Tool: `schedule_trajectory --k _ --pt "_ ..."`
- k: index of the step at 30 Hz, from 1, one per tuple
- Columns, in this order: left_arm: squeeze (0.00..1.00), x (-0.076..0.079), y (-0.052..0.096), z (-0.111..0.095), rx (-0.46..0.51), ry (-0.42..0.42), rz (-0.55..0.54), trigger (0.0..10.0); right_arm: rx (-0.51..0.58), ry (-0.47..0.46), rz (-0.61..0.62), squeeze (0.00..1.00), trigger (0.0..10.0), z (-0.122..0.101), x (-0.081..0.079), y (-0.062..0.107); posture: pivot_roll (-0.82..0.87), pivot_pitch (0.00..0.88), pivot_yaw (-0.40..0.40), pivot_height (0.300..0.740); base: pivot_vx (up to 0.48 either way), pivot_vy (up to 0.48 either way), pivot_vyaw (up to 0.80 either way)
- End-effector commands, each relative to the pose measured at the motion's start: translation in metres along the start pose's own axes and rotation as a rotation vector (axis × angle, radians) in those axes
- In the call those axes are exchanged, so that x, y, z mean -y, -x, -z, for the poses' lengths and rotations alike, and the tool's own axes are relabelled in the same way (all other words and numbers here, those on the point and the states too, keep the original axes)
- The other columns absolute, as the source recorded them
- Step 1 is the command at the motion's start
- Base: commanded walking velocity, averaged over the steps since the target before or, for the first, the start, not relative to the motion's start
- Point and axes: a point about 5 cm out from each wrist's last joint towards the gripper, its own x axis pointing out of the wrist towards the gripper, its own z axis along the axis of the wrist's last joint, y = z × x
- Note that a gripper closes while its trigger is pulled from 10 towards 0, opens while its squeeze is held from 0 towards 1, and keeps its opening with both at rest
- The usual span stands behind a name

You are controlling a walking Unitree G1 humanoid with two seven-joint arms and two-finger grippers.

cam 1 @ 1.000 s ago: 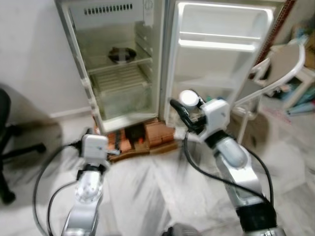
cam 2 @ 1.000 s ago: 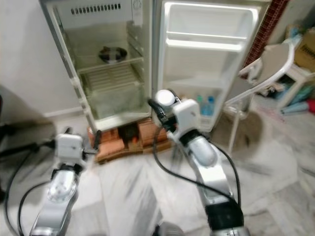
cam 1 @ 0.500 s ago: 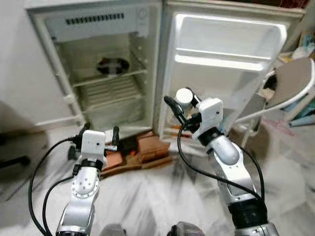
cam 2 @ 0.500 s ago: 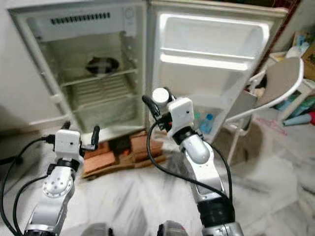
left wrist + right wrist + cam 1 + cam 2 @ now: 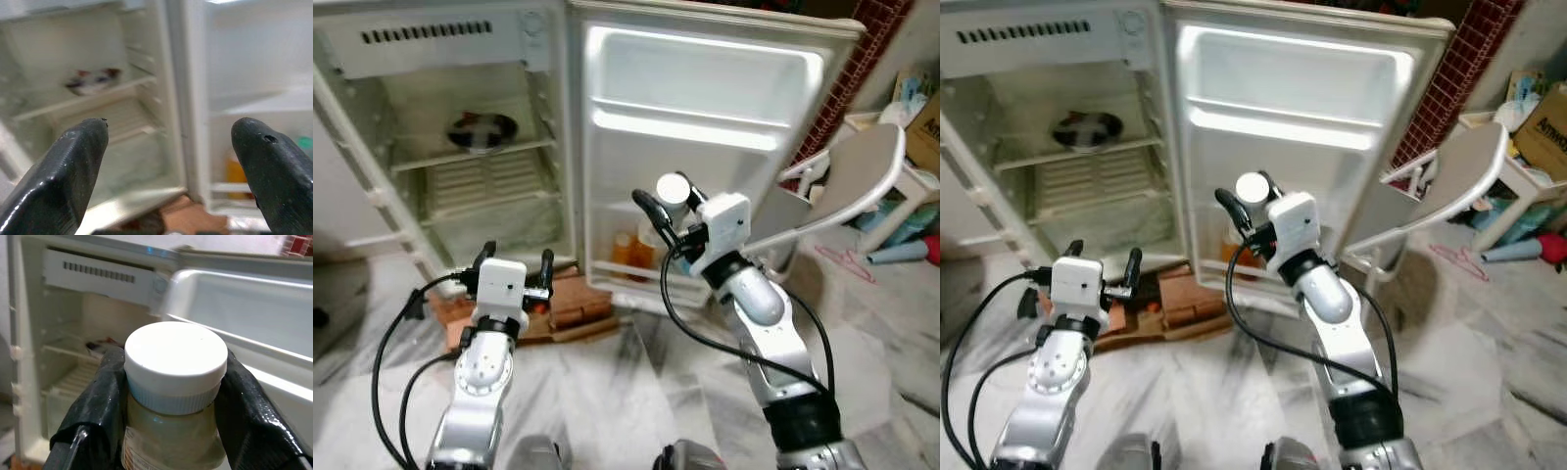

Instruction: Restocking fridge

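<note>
An open fridge (image 5: 460,147) stands ahead, its door (image 5: 705,127) swung wide to the right. My right gripper (image 5: 658,204) is shut on a jar with a white lid (image 5: 175,363), held up in front of the door's lower shelf. That shelf holds orange bottles (image 5: 631,253). A dark bowl (image 5: 481,128) rests on the fridge's upper wire shelf. My left gripper (image 5: 517,264) is open and empty, low in front of the fridge's bottom edge; its fingers (image 5: 73,166) frame the fridge interior in the left wrist view.
Bricks (image 5: 570,299) prop the fridge's base on the marble floor (image 5: 636,392). A white plastic chair (image 5: 847,176) stands close to the right of the door, with boxes and clutter (image 5: 920,117) behind it.
The camera has swung to the right and come closer, so the fridge sits further left and the door's orange bottles show. Both grippers keep their hold and pose.
</note>
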Motion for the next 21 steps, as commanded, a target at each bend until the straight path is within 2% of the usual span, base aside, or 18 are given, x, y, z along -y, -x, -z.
schedule_trajectory --k 1,12,16,21 --pt "0.00 0.0061 -0.0014 -0.0035 0.015 0.018 0.030 10.0 0.031 0.022 0.029 0.00 10.0 -0.0075 0.0101 0.0011 0.05 0.010 -0.055 0.740 0.472 0.000 0.00" --pt "0.00 0.0012 -0.0034 -0.0029 0.004 0.065 -0.015 10.0 0.035 0.025 0.020 0.00 10.0 -0.0077 0.0094 -0.0012 0.05 0.007 -0.057 0.740 0.465 0.000 0.00" --pt "0.00 0.0002 -0.0028 -0.0017 -0.003 0.056 -0.020 10.0 0.035 0.022 0.022 0.00 10.0 -0.0074 0.0093 -0.0009 0.05 0.006 -0.056 0.740 0.154 0.082 0.00" --pt "0.00 0.0007 -0.0032 -0.0043 0.020 0.051 -0.009 10.0 0.032 0.020 0.021 0.00 10.0 -0.0061 0.0084 0.0002 0.05 0.004 -0.054 0.740 0.344 0.329 0.00"
